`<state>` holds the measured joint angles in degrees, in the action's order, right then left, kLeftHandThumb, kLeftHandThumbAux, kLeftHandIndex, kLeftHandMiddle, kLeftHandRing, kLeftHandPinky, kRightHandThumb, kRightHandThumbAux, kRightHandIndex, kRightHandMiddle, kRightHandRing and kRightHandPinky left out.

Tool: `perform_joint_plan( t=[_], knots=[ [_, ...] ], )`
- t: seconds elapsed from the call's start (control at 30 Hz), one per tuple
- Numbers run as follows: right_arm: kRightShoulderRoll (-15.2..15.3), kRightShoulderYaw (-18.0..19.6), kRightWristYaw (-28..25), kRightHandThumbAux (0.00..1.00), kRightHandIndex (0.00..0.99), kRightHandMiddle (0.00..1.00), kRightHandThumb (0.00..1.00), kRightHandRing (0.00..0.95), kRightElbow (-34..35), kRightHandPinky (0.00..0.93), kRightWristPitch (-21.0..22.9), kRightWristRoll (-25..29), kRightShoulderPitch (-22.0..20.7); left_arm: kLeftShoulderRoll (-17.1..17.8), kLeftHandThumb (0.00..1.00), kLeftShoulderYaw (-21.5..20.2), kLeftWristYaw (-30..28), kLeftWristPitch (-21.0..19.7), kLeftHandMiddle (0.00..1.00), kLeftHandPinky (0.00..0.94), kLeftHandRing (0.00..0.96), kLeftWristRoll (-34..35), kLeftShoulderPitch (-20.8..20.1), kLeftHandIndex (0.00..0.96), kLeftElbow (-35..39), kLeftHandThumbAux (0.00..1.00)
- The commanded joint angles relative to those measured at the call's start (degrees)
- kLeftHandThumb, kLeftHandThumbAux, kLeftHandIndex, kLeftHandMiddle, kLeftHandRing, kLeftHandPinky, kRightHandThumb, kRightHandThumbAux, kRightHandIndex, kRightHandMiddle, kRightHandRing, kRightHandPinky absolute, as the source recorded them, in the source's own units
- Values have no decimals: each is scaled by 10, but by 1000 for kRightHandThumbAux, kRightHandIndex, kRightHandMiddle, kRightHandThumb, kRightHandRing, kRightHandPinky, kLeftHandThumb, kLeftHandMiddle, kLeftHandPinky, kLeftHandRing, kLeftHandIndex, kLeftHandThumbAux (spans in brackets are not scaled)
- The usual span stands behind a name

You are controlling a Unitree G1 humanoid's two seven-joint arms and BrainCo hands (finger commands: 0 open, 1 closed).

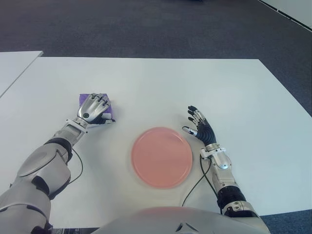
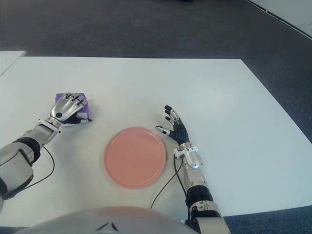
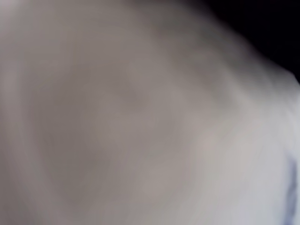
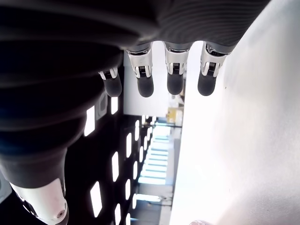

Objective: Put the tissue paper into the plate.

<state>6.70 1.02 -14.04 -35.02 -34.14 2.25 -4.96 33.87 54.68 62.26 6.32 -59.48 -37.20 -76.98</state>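
A purple tissue paper pack [image 1: 84, 99] lies on the white table [image 1: 195, 83], left of the pink plate [image 1: 162, 157]. My left hand [image 1: 96, 108] covers the pack from above, its fingers curled over the top and the thumb against the side nearer the plate; only the purple edges show. The left wrist view is a grey blur. My right hand [image 1: 199, 126] shows just right of the plate's far rim, open with fingers [image 4: 145, 84] spread and nothing in it. The plate holds nothing.
A second white table [image 1: 12, 63] shows at the far left, across a narrow gap. Dark carpet [image 1: 146, 24] lies beyond the table's far edge. A thin black cable [image 1: 195, 184] runs from my right wrist along the plate's right side.
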Motion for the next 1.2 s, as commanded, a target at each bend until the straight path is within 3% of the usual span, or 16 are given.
perform_joint_plan(
  t=[0.03,0.53,0.63,0.77,1.2],
  knots=[
    [-4,-3,-1,698,13,0,0,0,-50,0,18,-4,62,-5,1000,12,-35,19,461,516,400,-17,48,653,-24,665],
    [-4,2,-11,713,9,0,0,0,-56,0,11,5,60,-4,1000,-13,-40,29,394,519,443,3,48,636,-25,669],
    [-4,1,-11,720,10,0,0,0,-55,0,8,5,61,-5,1000,-23,-37,31,419,668,496,10,49,640,-25,644],
    [-2,0,-13,730,13,0,0,0,-57,0,6,6,61,-7,1000,-39,-17,33,429,745,516,22,48,640,-23,634],
    [2,-3,-9,728,19,0,0,0,-64,0,5,0,55,-7,1000,-129,53,86,452,739,507,85,-10,690,-3,629]
  ],
)
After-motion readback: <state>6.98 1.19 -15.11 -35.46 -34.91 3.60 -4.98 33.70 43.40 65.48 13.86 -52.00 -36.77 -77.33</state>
